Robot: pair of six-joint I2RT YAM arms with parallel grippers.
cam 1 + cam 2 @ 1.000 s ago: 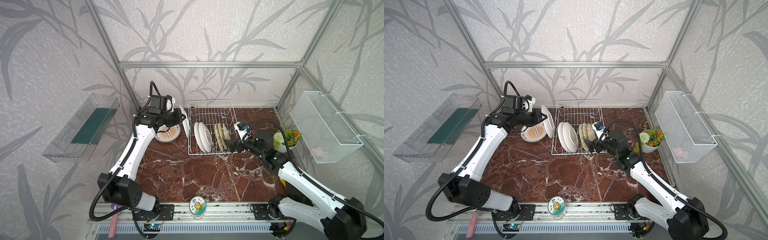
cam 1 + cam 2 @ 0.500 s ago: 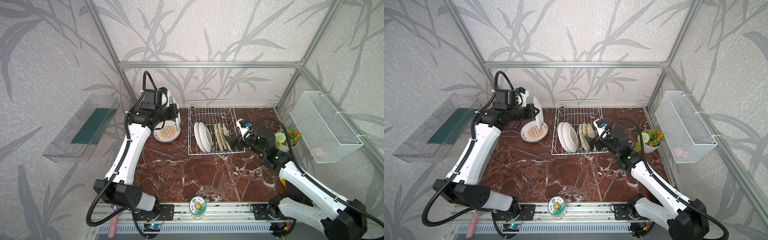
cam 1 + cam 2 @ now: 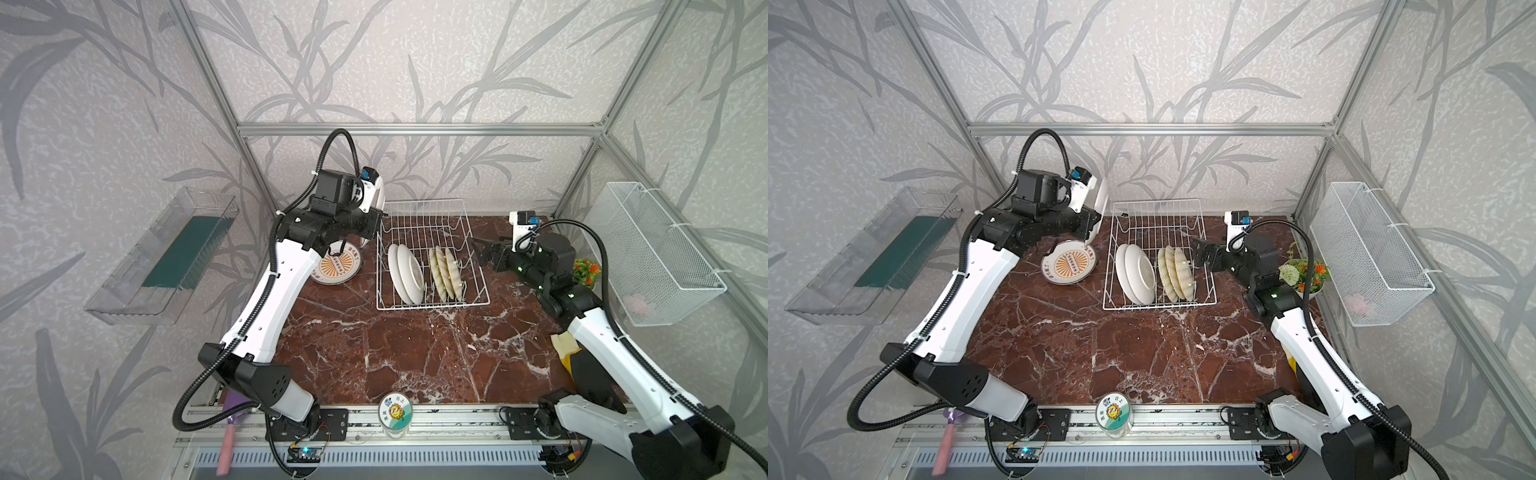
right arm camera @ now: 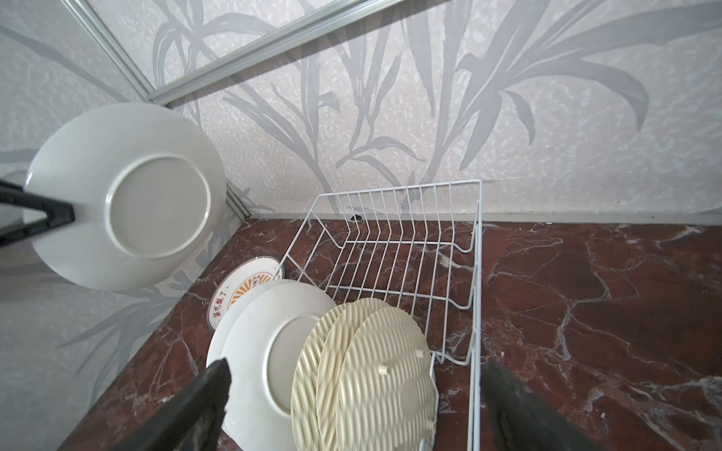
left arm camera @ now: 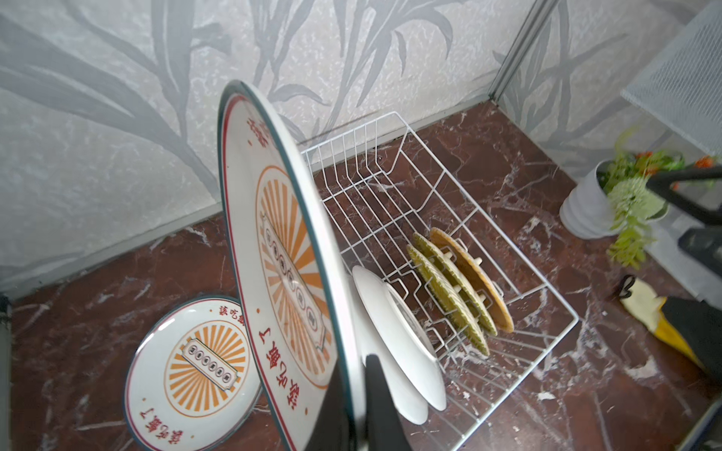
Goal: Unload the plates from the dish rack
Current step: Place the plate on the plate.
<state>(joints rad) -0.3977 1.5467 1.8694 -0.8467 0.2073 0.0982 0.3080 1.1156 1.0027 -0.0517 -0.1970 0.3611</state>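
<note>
My left gripper (image 5: 353, 390) is shut on the rim of a white sunburst plate (image 5: 281, 242), holding it on edge in the air left of the dish rack (image 3: 432, 305). In both top views the held plate (image 3: 380, 197) (image 3: 1101, 203) hangs over a second sunburst plate (image 3: 337, 268) lying flat on the table. In the rack stand two white plates (image 3: 405, 274) and three woven plates (image 3: 446, 274). My right gripper (image 3: 478, 250) is open just outside the rack's right side. It faces the backs of the woven plates (image 4: 375, 371) and touches nothing.
A flower pot (image 3: 586, 270) stands behind my right arm, and a yellow and black glove (image 3: 569, 353) lies by its forearm. A white mesh basket (image 3: 656, 253) hangs on the right wall, a clear tray (image 3: 166, 253) on the left. A jar (image 3: 395, 411) sits at the front edge.
My left arm has lifted the sunburst plate higher beside the rack's far left corner. My right gripper has drawn back a little from the rack's right side, still open.
</note>
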